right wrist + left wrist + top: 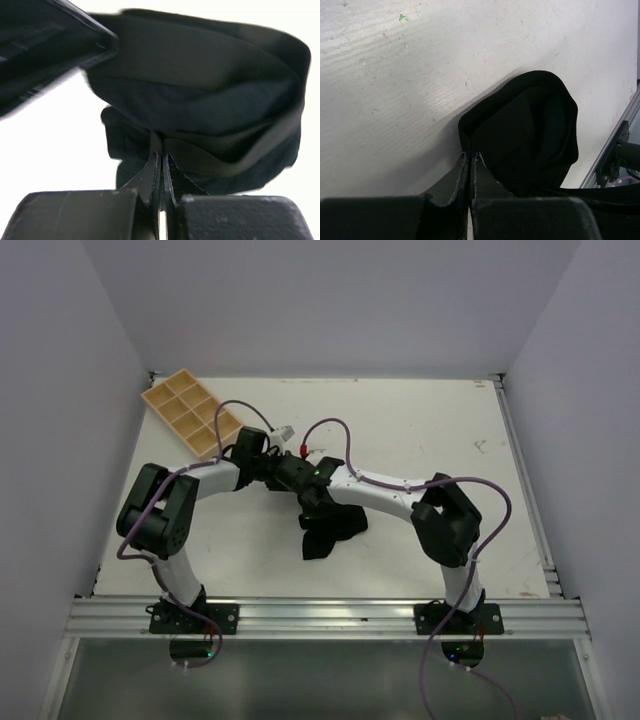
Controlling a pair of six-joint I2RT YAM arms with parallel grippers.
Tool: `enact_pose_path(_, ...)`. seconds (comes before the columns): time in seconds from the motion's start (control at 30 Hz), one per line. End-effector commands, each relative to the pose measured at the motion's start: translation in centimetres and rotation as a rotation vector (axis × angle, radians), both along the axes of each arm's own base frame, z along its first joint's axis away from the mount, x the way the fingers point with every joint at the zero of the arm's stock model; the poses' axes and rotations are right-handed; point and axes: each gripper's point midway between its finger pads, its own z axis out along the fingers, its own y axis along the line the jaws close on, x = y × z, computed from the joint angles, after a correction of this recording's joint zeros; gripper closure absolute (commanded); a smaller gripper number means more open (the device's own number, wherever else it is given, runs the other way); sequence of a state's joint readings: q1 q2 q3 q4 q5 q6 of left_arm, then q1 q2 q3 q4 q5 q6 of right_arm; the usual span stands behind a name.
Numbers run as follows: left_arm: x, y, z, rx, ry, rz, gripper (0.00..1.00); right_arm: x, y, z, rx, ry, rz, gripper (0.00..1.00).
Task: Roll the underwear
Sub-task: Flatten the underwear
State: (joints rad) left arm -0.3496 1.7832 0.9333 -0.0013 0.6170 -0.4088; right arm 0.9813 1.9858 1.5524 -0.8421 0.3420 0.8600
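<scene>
The black underwear (pixel 330 530) lies bunched on the white table near the middle, partly under the two grippers. In the left wrist view the underwear (pixel 530 130) is a folded black bundle, and my left gripper (pixel 470 156) is shut on its edge. In the right wrist view the underwear (pixel 200 90) hangs as a thick folded wad, and my right gripper (pixel 161 156) is shut on its waistband. In the top view my left gripper (pixel 285 472) and right gripper (pixel 312 502) meet close together above the cloth's far end.
A tan compartment tray (pixel 190 412) lies at the far left of the table. The metal rail (pixel 330 617) runs along the near edge, and it also shows in the left wrist view (pixel 615 145).
</scene>
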Motion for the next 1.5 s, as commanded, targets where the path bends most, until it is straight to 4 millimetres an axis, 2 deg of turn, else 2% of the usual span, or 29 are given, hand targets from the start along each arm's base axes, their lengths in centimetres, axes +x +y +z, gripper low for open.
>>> enact_pose_path(0.0,1.8,-0.3,3.4,-0.055,-0.105,0.002,1.00,0.3,-2.4,2.2,-0.034,-0.064,-0.015,1.00)
enact_pose_path(0.1,2.5,-0.2,5.0,-0.058,-0.141,0.015,1.00,0.5,-3.7,4.0,-0.025,-0.087,-0.009,1.00)
enact_pose_path(0.13,2.5,-0.1,5.3,-0.052,-0.138,0.019,1.00,0.4,-4.2,5.3,-0.013,-0.105,0.006,1.00)
enact_pose_path(0.17,2.9,-0.1,6.8,-0.059,-0.178,0.025,1.00,0.4,-4.8,6.2,-0.006,-0.113,0.012,1.00)
enact_pose_path(0.23,2.5,0.3,7.7,-0.049,-0.180,0.032,1.00,0.2,-5.8,7.3,-0.006,-0.124,0.041,1.00)
enact_pose_path(0.27,2.8,0.5,9.1,-0.048,-0.218,0.048,1.00,-0.1,-6.6,9.0,0.014,-0.143,0.045,1.00)
enact_pose_path(0.33,2.4,0.9,10.2,-0.036,-0.238,0.053,1.00,-0.5,-7.8,10.2,0.005,-0.167,0.070,1.00)
enact_pose_path(0.37,2.3,1.1,11.4,-0.035,-0.272,0.059,1.00,-0.7,-8.9,11.5,0.014,-0.192,0.063,1.00)
enact_pose_path(0.5,1.0,2.3,12.8,0.006,-0.319,0.059,1.00,-1.2,-12.4,14.0,-0.016,-0.245,0.043,1.00)
enact_pose_path(0.63,-0.3,3.5,13.7,0.035,-0.355,0.080,1.00,-1.5,-14.7,15.9,-0.051,-0.295,0.046,1.00)
enact_pose_path(0.7,-0.9,4.0,14.8,0.042,-0.381,0.098,1.00,-1.7,-15.7,16.9,-0.067,-0.315,0.040,1.00)
enact_pose_path(0.87,-2.3,5.3,17.5,0.058,-0.433,0.145,1.00,-2.6,-17.0,18.6,-0.052,-0.335,0.022,1.00)
enact_pose_path(0.9,-2.8,5.7,17.4,0.071,-0.420,0.149,1.00,-2.7,-17.0,18.9,-0.039,-0.336,0.006,1.00)
enact_pose_path(0.93,-3.2,6.1,18.4,0.074,-0.445,0.167,1.00,-3.1,-17.4,19.2,-0.026,-0.340,0.001,1.00)
enact_pose_path(1.03,-4.0,7.3,19.0,0.112,-0.458,0.200,1.00,-3.9,-17.8,19.6,0.022,-0.354,-0.011,1.00)
enact_pose_path(1.17,-5.1,9.4,19.9,0.187,-0.454,0.265,1.00,-3.6,-18.6,20.3,0.049,-0.415,-0.059,1.00)
enact_pose_path(1.23,-5.2,10.0,21.0,0.194,-0.480,0.294,1.00,-3.3,-18.7,20.8,0.059,-0.445,-0.066,1.00)
enact_pose_path(1.33,-5.5,10.4,22.0,0.179,-0.509,0.324,1.00,-2.8,-17.8,21.9,0.114,-0.493,-0.044,1.00)
enact_pose_path(1.47,-5.7,10.0,21.7,0.165,-0.486,0.311,1.00,-2.4,-17.2,21.4,0.087,-0.459,-0.046,1.00)
